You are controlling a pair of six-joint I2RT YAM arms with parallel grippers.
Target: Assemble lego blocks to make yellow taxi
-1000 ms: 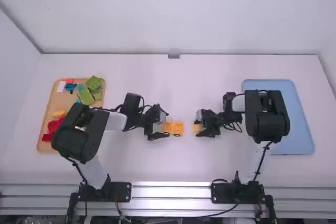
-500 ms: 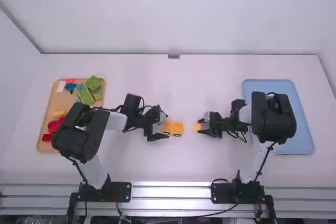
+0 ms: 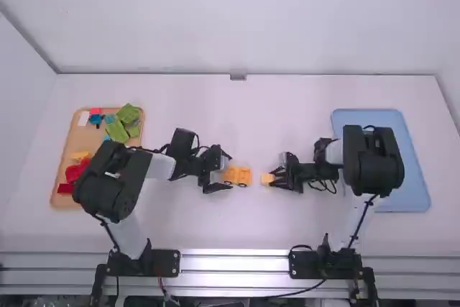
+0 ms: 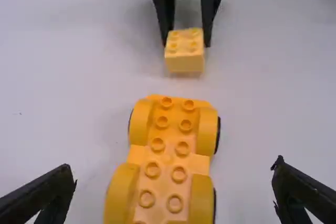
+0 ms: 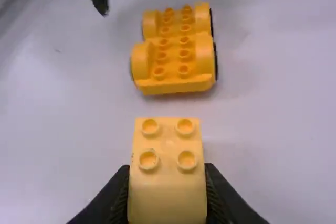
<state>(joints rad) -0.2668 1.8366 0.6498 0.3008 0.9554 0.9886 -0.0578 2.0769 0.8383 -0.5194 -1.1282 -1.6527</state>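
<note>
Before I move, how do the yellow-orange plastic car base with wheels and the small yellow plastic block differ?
The car base is longer, with four rounded fenders over its wheels; the block is small and plain-sided.
The block has four studs; the base has a longer double row.
The right gripper grips the block; the base sits ungripped on the white table.
Both have their studs facing up.

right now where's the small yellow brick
In the high view, the yellow brick is between the right gripper's fingers, just right of the yellow car base.
</note>
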